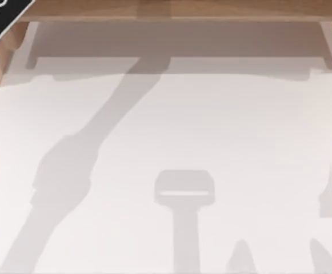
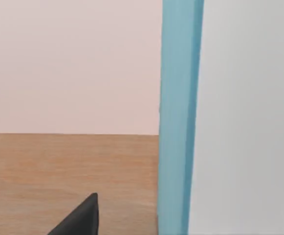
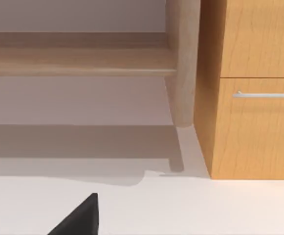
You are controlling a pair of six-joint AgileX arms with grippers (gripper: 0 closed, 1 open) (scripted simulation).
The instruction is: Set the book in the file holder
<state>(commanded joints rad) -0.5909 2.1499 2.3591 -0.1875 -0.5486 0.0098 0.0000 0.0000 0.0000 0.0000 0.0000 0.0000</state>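
In the left wrist view a tall upright slab, which I take for the book (image 2: 229, 117), stands very close to the camera. It has a light blue edge (image 2: 178, 117) and a pale grey-white face. A black part of my left gripper (image 2: 80, 220) shows beside it, apart from the blue edge. Whether the gripper holds the slab is hidden. The file holder is out of view. A black part of my right gripper (image 3: 80, 220) hangs over the white table (image 3: 181, 205).
The white table (image 1: 223, 125) carries grey shadows of an arm and a stand. Standing on the table are a wooden shelf (image 1: 171, 8), the shelf's flat upright side board and a wooden cabinet (image 3: 254, 122) with a metal drawer handle (image 3: 264, 94).
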